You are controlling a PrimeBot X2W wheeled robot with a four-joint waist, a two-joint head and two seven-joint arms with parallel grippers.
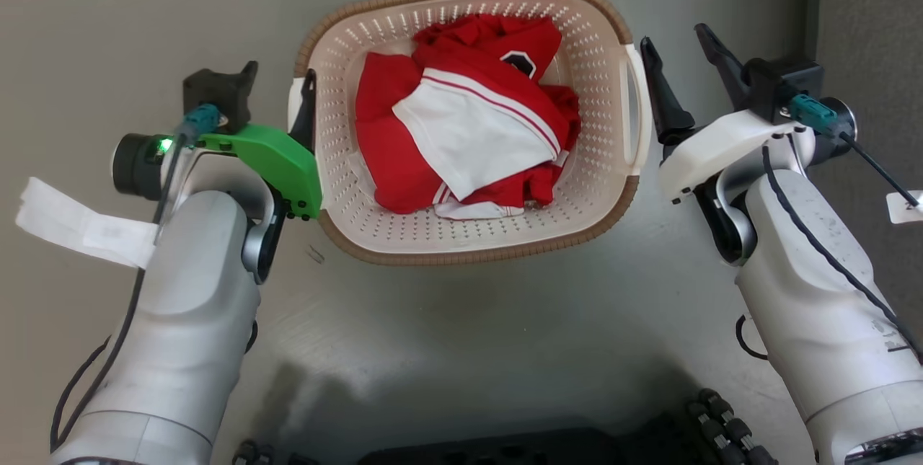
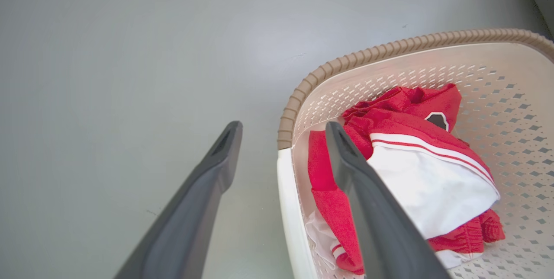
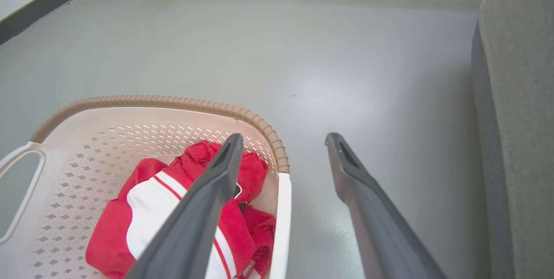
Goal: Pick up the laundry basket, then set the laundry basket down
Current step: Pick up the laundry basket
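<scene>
While the left gripper [image 2: 283, 128] straddles its left handle [image 2: 286, 203] with fingers spread wide, the laundry basket [image 1: 461, 254] sits on the grey floor [image 1: 505, 335], holding crumpled red-and-white clothes [image 1: 469, 126]; the right gripper [image 1: 679, 47] hangs equally wide beside the right handle [image 1: 636, 112].

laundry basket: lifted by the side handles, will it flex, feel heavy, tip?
Probably light: the laundry basket is perforated plastic holding only a crumpled red and white garment. Walls may flex slightly, though the woven-look rim should stiffen it. Load sits roughly central and the open left pincer and right pincer sit at opposite handles, so tipping seems unlikely.
</scene>
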